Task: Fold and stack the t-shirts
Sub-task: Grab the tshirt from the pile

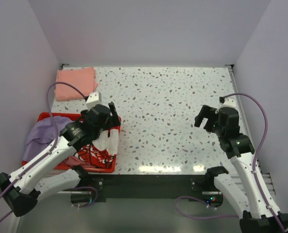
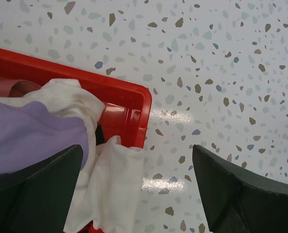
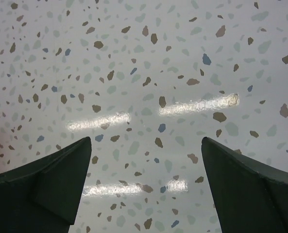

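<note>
Lying crumpled in the glossy red plastic tray (image 1: 97,170) at near left: soft lavender tee (image 1: 44,133) and white red-printed tee (image 1: 102,145), draping over its rim. Hovering above the tray's corner, left end effector (image 2: 137,150) spread wide, holding nothing. Hanging released over the speckled worktop (image 1: 173,107), right end effector (image 3: 146,141). Resting folded flat in the far left corner, salmon-pink tee (image 1: 76,83).

The salmon-pink t-shirt (image 1: 76,83) lies folded at ten o'clock. The lavender t-shirt (image 1: 44,136) and the white red-printed t-shirt (image 1: 107,141) sit crumpled together in the tray (image 2: 129,116) at eight o'clock.
</note>
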Tool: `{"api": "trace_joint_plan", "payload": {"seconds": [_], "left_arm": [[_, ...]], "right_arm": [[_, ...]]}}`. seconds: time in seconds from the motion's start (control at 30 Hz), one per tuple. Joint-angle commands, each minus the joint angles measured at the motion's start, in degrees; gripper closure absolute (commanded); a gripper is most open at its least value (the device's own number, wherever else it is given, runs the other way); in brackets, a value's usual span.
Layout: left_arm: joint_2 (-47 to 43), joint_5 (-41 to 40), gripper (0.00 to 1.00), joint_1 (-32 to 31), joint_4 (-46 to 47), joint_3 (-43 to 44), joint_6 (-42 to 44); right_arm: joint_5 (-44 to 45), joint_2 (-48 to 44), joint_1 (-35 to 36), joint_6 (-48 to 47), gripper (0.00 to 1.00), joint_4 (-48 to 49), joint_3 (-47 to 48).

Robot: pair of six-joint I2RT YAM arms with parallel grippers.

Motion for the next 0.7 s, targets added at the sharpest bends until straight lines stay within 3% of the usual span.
{"api": "trace_joint_plan", "payload": {"seconds": [0.0,0.13,0.17,0.27,0.33,0.5,0.67], "left_arm": [[0.8,-3.2,0.00,-0.2,-3.6,3.2,-3.9],[3.0,-9.7,0.00,-0.1,-12.5,5.5,-11.7],[4.4,-11.9,0.00,-0.1,-19.6,6.1,-19.9],[7.6,-18.7,0.00,1.3,-32.8,10.0,-32.5],[8.6,-19.2,0.00,2.8,-33.8,9.9,-32.7],[9.4,-13.7,0.00,11.9,-25.6,6.4,-22.3],[9.9,-13.4,0.00,14.8,-21.1,5.1,-19.5]], "right_arm": [[-0.1,-3.1,0.0,1.8,0.01,5.3,-2.4],[-2.2,-3.7,0.0,1.7,0.01,6.6,-3.4],[-3.2,-3.4,-0.1,1.6,0.01,7.0,-3.5],[-3.7,-1.8,-0.1,0.9,0.01,5.1,-2.1],[-3.9,-1.0,-0.1,0.7,0.01,4.6,-2.1],[-4.8,0.7,0.0,0.3,0.01,4.2,-2.1],[-5.9,1.4,0.0,0.1,0.01,4.9,-2.1]]}}
